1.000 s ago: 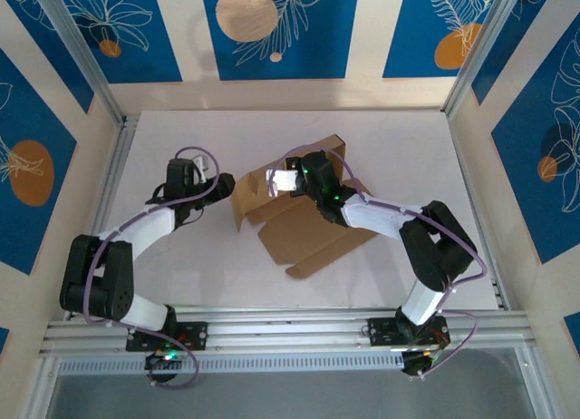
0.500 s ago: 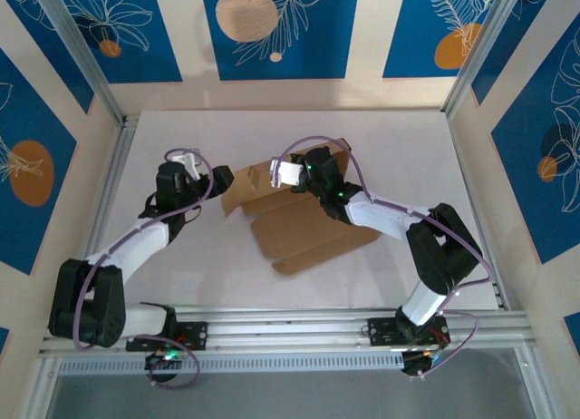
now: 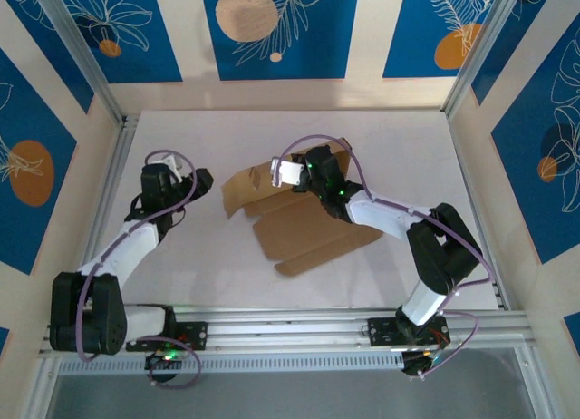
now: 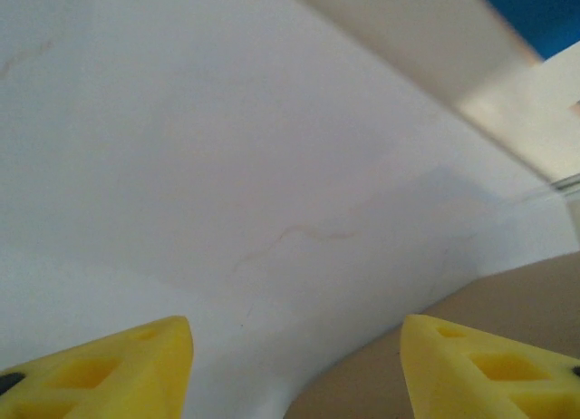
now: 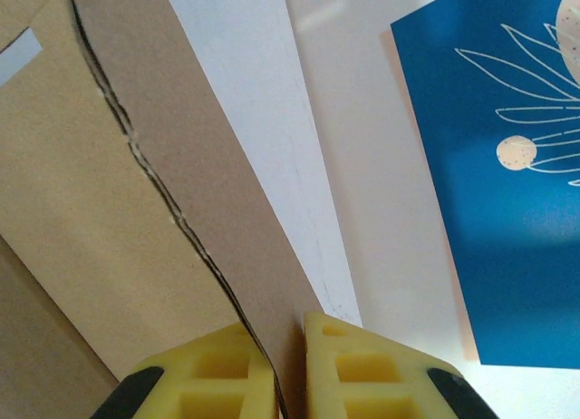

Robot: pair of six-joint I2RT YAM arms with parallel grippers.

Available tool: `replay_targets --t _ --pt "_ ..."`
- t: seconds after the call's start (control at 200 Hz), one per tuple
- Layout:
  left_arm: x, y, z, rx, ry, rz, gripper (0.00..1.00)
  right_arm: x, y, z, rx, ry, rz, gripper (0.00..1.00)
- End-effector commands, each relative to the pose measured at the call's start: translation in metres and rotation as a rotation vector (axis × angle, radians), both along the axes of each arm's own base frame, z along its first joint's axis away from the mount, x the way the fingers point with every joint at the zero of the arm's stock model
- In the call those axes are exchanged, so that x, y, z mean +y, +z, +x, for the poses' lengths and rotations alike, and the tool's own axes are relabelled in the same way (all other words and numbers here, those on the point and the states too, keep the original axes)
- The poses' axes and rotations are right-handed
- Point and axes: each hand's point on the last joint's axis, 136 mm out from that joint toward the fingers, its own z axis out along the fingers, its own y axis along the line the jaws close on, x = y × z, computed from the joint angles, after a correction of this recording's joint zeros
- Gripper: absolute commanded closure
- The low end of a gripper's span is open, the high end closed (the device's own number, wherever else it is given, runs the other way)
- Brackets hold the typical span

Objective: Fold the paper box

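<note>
We pinch the paper box (image 3: 308, 230) edge with our right gripper (image 5: 288, 336).
Our left gripper (image 4: 294, 336) is spread apart, empty, near the table's (image 3: 199, 276) left edge.

The paper box (image 3: 308, 228) is plain brown cardboard, matt and a bit fibrous. In the right wrist view it's rough and ragged along the cut edge. The table (image 3: 208, 256) top is white, smooth and matt, with a few faint scuff lines. On the left gripper (image 4: 294, 342) and the right gripper (image 5: 288, 337), the fingers (image 4: 471, 365) are dull yellow moulded plastic. The frame rails (image 3: 290, 321) look like brushed aluminium. The arm shells (image 3: 381, 215) are white and black plastic with a slight sheen.
</note>
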Motion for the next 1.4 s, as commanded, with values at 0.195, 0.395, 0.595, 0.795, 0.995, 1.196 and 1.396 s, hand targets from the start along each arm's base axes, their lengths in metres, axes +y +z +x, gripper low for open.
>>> replay_targets --t 0.195,0.395,0.595,0.795,0.995,1.196,1.396 --pt "-0.069 -0.040 -0.032 0.129 -0.227 0.087 0.36 0.003 0.031 0.005 0.020 -0.021 0.104 0.86" --pt "-0.097 -0.023 -0.022 0.036 -0.309 0.111 0.34 0.013 0.021 -0.001 0.060 -0.006 0.098 0.86" --pt "-0.115 -0.022 -0.019 -0.029 -0.371 0.201 0.34 0.021 0.015 -0.011 0.112 0.006 0.121 0.85" --pt "-0.133 0.010 -0.020 -0.193 -0.424 0.083 0.37 0.025 0.000 -0.014 0.146 -0.012 0.101 0.82" --pt "-0.124 -0.012 -0.023 -0.153 -0.380 0.099 0.44 0.027 -0.032 -0.022 0.114 0.003 -0.006 0.83" --pt "-0.109 -0.030 -0.024 -0.124 -0.325 0.172 0.46 0.024 -0.057 -0.029 0.081 0.015 -0.075 0.84" --pt "-0.114 -0.019 -0.022 -0.191 -0.347 0.156 0.45 0.028 -0.070 -0.035 0.088 0.026 -0.107 0.86"
